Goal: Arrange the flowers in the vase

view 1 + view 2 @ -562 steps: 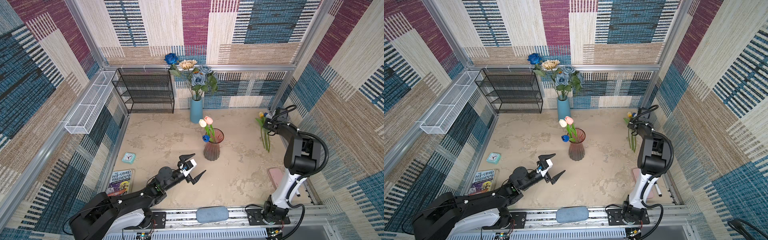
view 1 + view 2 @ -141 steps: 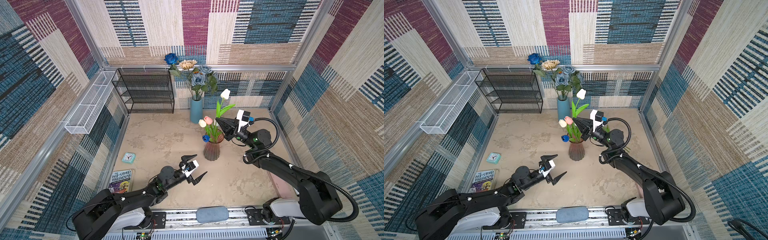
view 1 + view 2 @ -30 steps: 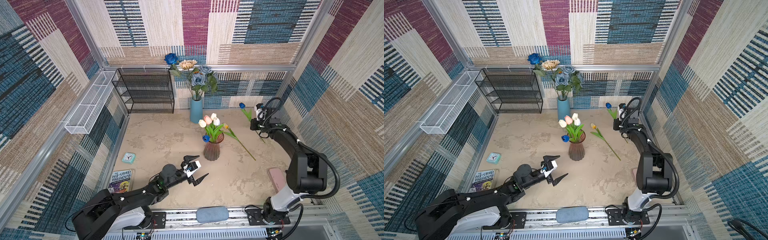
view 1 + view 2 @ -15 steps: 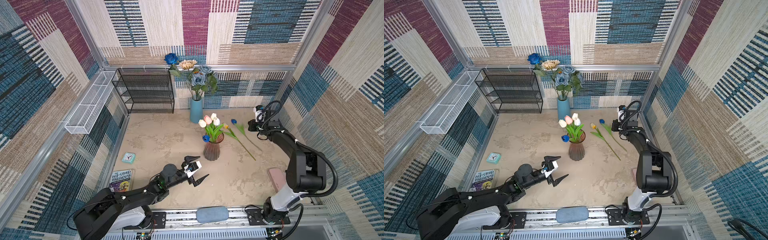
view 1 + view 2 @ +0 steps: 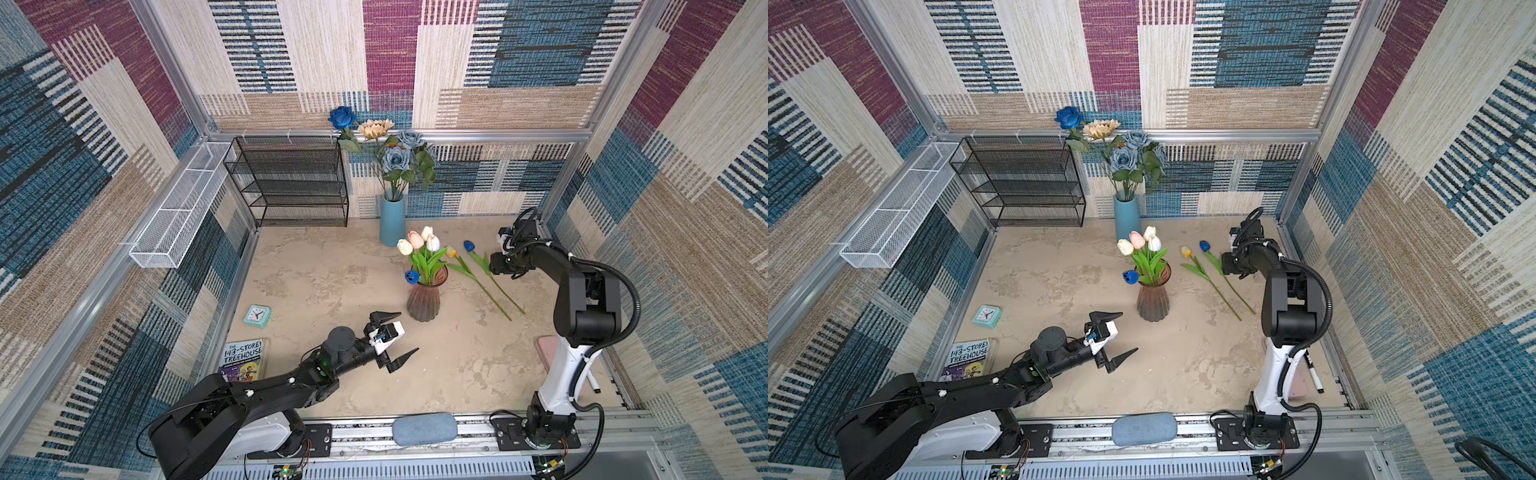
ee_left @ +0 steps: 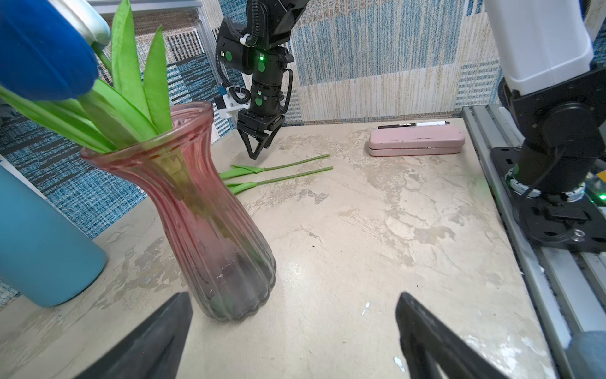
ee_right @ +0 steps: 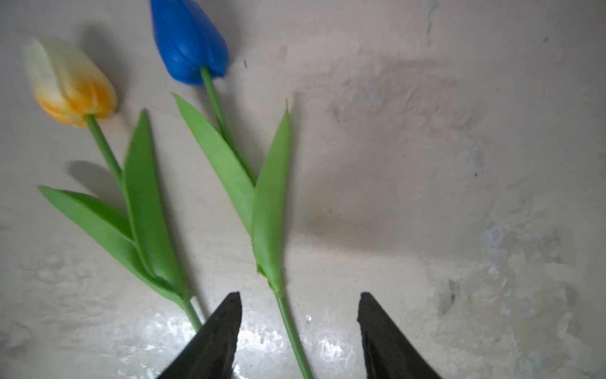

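Note:
The pink ribbed glass vase [image 5: 423, 301] [image 5: 1153, 299] [image 6: 210, 210] stands mid-table and holds white, pink and blue tulips [image 5: 424, 245]. Right of it, a blue tulip [image 5: 468, 246] [image 7: 190, 42] and a yellow tulip [image 5: 451, 251] [image 7: 70, 82] lie side by side on the table. My right gripper [image 5: 497, 268] [image 7: 300, 295] [image 6: 260, 151] points down over the blue tulip's stem, open, with the stem lying loose between its fingers. In front of the vase my left gripper [image 5: 407, 332] [image 5: 1128, 331] [image 6: 294, 295] is wide open and empty.
A blue vase [image 5: 392, 220] of roses and a sunflower stands at the back wall beside a black wire shelf [image 5: 291, 183]. A clock [image 5: 257, 314] and a book [image 5: 244, 357] lie at the left. A pink case [image 6: 416, 142] with a marker [image 6: 413, 124] lies at the right.
My right gripper brought the blue tulip down onto the table beside the yellow one and opened, letting it go. The left arm has stayed put.

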Robot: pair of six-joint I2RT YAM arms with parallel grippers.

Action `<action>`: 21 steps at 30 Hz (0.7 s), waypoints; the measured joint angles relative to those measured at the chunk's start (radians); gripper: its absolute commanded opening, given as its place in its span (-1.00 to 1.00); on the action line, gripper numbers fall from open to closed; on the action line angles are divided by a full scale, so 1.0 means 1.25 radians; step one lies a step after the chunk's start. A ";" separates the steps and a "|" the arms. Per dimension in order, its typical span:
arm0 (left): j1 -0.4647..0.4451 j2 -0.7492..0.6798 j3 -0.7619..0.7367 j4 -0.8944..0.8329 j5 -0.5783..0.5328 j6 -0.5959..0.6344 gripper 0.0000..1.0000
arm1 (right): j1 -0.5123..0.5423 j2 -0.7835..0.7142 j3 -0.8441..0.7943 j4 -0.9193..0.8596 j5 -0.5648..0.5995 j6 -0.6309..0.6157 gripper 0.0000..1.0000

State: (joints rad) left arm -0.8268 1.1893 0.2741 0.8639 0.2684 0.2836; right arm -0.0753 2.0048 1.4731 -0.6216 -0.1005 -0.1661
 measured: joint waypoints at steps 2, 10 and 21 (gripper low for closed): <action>0.000 0.000 0.002 -0.002 0.000 0.000 1.00 | 0.000 0.019 0.016 -0.042 0.024 -0.022 0.20; 0.000 0.007 0.007 -0.004 0.000 0.000 1.00 | 0.031 0.085 0.081 -0.125 0.067 -0.072 0.17; 0.000 0.005 0.007 -0.006 0.000 0.000 1.00 | 0.048 0.108 0.103 -0.141 0.052 -0.080 -0.61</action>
State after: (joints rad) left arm -0.8268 1.1961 0.2832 0.8558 0.2687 0.2836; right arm -0.0151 2.1395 1.6020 -0.7982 -0.0349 -0.2661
